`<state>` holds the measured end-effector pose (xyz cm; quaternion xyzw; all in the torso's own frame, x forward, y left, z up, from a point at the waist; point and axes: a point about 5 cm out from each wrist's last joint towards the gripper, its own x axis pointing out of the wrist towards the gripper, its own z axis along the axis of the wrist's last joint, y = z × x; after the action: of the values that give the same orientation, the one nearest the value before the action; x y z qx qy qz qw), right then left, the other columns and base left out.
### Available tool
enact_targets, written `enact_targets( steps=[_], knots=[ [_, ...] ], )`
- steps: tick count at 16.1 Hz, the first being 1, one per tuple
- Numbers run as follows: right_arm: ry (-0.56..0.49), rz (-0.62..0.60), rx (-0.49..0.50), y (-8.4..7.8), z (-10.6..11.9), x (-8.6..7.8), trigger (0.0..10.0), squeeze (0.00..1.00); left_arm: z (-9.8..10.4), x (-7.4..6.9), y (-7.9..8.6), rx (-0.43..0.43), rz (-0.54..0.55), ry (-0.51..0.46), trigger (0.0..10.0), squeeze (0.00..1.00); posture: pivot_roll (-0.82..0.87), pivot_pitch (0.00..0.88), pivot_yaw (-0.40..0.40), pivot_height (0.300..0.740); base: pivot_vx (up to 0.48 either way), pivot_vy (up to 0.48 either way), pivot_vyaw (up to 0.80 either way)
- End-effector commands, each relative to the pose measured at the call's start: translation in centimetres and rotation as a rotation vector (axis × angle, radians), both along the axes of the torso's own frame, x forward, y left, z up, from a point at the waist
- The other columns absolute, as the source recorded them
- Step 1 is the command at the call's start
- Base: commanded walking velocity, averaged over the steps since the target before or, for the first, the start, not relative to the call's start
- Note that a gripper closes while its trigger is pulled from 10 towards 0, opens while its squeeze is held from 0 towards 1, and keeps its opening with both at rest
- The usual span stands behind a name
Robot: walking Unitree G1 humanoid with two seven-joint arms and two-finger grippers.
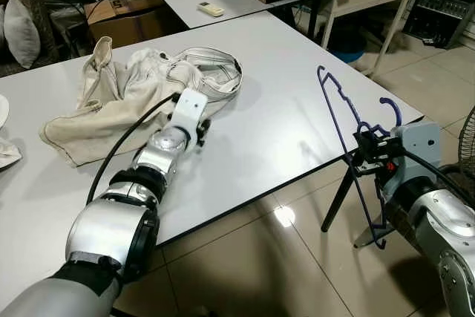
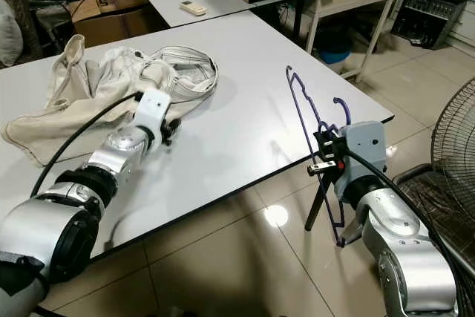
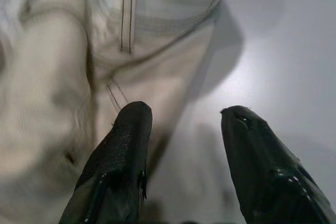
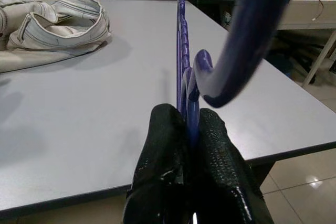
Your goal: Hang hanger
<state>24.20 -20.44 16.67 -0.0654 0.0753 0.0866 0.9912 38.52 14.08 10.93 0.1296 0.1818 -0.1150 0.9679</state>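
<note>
Hanger (image 1: 349,120) clamped in right tool (image 4: 191,124); left tool (image 3: 184,116) spread wide over garment (image 1: 126,98).

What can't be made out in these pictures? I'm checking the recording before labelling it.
- Left pincer: in the eye views the wrist housing hides its fingers; the left wrist view shows them open beside the garment.
- Hanger: its lower end on the right eye view is hidden behind the right pincer and arm.
- Garment's type: crumpled, unclear.
- Remote on the far table: buttons too small.
</note>
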Motion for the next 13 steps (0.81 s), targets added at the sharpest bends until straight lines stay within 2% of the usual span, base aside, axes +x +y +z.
enact_targets(
  steps=[1, 2, 3, 5, 8, 12, 13],
  knots=[
    [-0.017, -0.004, -0.006, -0.1, 0.6, -0.3, 10.0, 0.0, -0.8, -0.4, 0.6, -0.07, 0.074, 0.048, 10.0, 0.0, -0.13, 0.0, 0.096, 0.74, 0.0, 0.0, 0.0],
    [-0.017, -0.004, -0.01, -0.1, 0.7, -0.3, 10.0, 0.0, -1.5, -0.7, 1.5, -0.133, 0.157, 0.076, 10.0, 0.0, -0.13, 0.0, 0.095, 0.74, 0.0, 0.0, 0.0],
    [-0.016, -0.003, -0.014, -0.2, 0.8, -0.3, 10.0, 0.0, -2.2, -1.1, 2.0, -0.16, 0.183, 0.105, 10.0, 0.0, -0.14, 0.0, 0.092, 0.74, 0.0, 0.0, 0.0],
    [-0.013, -0.001, -0.021, -0.4, 0.9, -0.4, 10.0, 0.0, -3.1, -1.7, 2.0, -0.172, 0.164, 0.141, 10.0, 0.0, -0.15, 0.0, 0.082, 0.74, 0.0, 0.0, 0.0],
    [-0.009, 0.015, -0.033, -0.5, 1.2, -0.1, 10.0, 0.0, -5.0, -3.0, 0.8, -0.208, 0.009, 0.28, 10.0, 0.0, -0.15, 0.0, 0.065, 0.74, 0.0, 0.0, 0.0],
    [-0.006, 0.024, -0.034, -0.4, 1.2, -0.1, 10.0, 0.0, -6.0, -4.2, -0.1, -0.163, -0.226, 0.371, 10.0, 0.0, -0.15, 0.0, 0.065, 0.74, 0.0, 0.0, 0.0],
    [-0.005, 0.026, -0.034, -0.4, 1.2, -0.2, 10.0, 0.0, -6.3, -4.7, -0.3, -0.154, -0.327, 0.408, 10.0, 0.0, -0.15, 0.0, 0.065, 0.74, 0.0, 0.0, 0.0]
  ],
)
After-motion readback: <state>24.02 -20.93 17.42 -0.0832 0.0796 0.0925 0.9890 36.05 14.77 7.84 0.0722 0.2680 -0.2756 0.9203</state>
